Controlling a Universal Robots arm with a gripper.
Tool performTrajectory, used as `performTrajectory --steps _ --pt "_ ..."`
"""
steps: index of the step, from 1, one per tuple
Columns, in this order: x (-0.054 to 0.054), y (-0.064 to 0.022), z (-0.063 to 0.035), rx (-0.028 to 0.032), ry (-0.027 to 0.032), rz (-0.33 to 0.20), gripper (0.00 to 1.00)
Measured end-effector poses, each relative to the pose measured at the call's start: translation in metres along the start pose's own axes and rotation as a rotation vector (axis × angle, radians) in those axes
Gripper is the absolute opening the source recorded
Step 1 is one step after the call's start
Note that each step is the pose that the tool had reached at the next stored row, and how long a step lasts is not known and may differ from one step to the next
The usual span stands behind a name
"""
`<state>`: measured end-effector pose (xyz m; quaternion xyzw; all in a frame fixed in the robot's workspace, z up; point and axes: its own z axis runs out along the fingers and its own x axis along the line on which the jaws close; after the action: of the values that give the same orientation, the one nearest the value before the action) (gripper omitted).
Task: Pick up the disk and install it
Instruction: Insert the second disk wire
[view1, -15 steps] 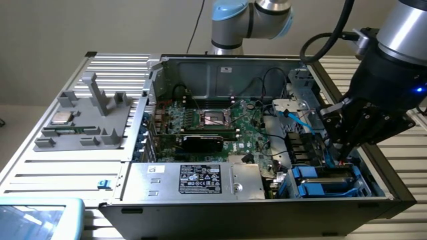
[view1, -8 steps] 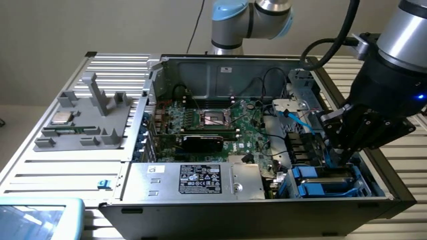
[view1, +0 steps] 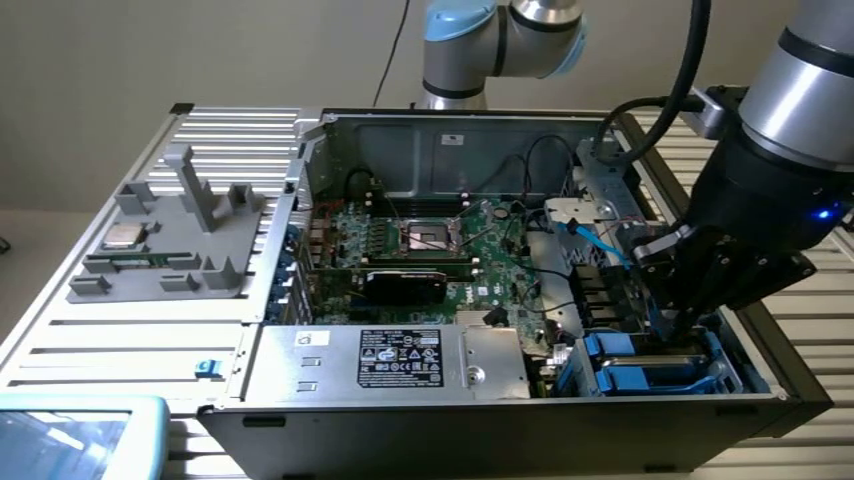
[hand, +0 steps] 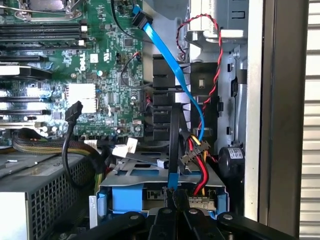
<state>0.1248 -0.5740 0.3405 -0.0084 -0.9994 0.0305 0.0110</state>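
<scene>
Inside the drive cage at the case's front corner, on the exterior view's right, the grey-metal disk in its bright blue plastic carrier frame (view1: 650, 377) (hand: 127, 197) is sitting seated, blue rails showing at both sides. The black two-finger gripper (view1: 678, 322) (hand: 176, 207) is hovering just above it, fingers pressed together, pinching nothing visible. A light-blue flat data cable (hand: 172, 62) is hanging down toward the cage. The green motherboard (view1: 441, 250) (hand: 75, 70) is lying beside it, and the silver power-supply box with a black label (view1: 387, 362) is sitting near the front edge.
</scene>
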Motion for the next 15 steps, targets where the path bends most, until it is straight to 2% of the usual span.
performTrajectory --steps 3,6,9,12,15 --pt "0.0 0.0001 0.0038 0.0019 -0.0015 -0.006 0.11" --pt "-0.001 0.0001 0.0045 0.0001 -0.0016 -0.009 0.11" --pt "-0.002 0.0 0.0009 -0.0021 0.0 -0.009 0.11" --pt "-0.002 -0.0005 -0.0058 -0.0002 0.0042 -0.009 0.11" --pt "-0.007 -0.0005 -0.0069 0.0003 0.0046 -0.01 0.11"
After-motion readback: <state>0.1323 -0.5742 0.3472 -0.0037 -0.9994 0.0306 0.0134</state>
